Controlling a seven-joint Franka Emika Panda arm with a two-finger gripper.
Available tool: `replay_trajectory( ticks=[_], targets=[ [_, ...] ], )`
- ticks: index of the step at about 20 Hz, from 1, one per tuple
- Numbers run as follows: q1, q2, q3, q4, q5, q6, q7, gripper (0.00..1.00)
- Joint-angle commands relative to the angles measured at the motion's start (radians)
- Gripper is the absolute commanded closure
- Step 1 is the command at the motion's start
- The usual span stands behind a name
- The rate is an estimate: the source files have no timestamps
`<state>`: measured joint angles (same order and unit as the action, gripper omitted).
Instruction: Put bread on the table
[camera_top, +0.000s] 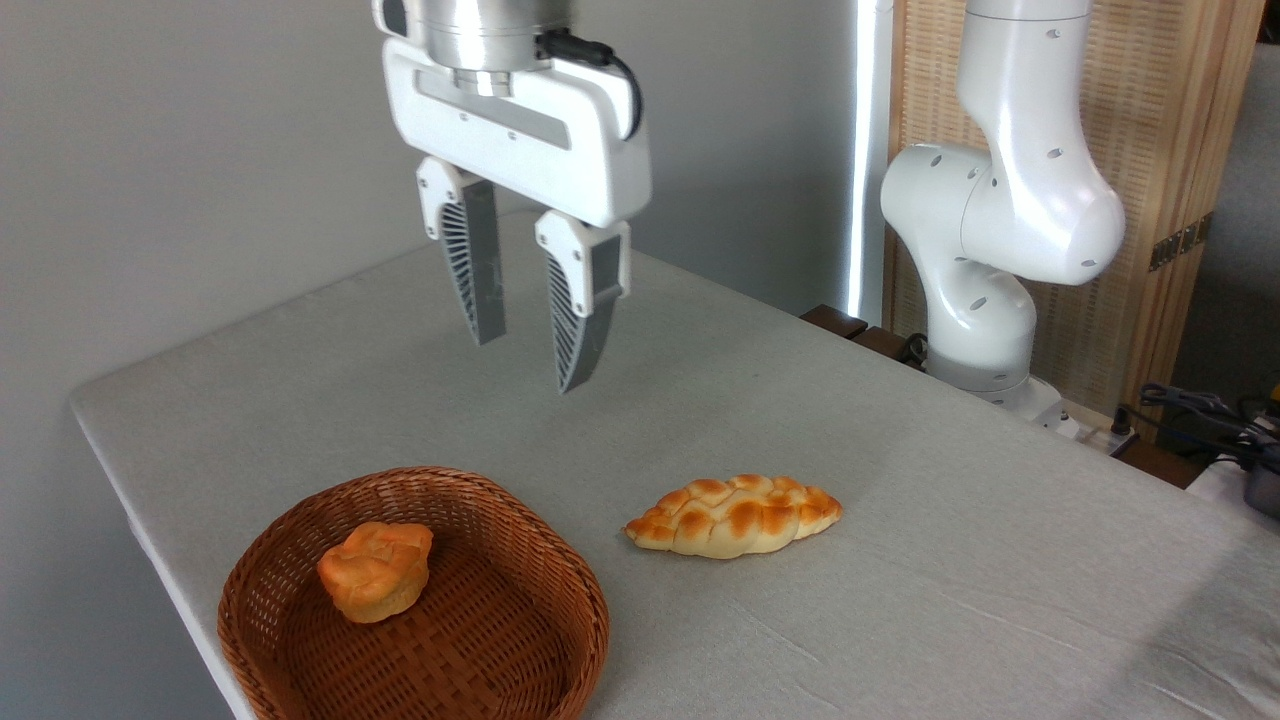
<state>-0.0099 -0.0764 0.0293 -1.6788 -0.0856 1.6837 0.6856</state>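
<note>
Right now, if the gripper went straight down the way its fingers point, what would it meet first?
Most likely bare table. The open, empty gripper hangs behind the basket and left of the braided bread, though depth is hard to judge from one view.

Bread (735, 516) on tabletop (950, 520), right of basket (560, 590) holding bun (376, 571); claw (530, 360) above, behind both.

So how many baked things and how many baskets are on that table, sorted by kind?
Braided loaf, lying on the grey table: 1
Small round bun, sitting in the basket: 1
Brown wicker basket: 1
Total: 3 things
</note>
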Motion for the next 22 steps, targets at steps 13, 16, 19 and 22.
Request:
replay_trajectory(
  ticks=[13, 16, 19, 22],
  targets=[
    [0.008, 0.063, -0.071, 0.053, 0.113, -0.052, -0.048, 0.0],
    [0.004, 0.067, -0.046, 0.054, 0.107, -0.05, -0.047, 0.0],
    [-0.002, 0.067, -0.046, 0.054, 0.11, -0.052, -0.047, 0.0],
    [-0.013, 0.067, -0.035, 0.054, 0.112, -0.053, -0.02, 0.0]
  ],
)
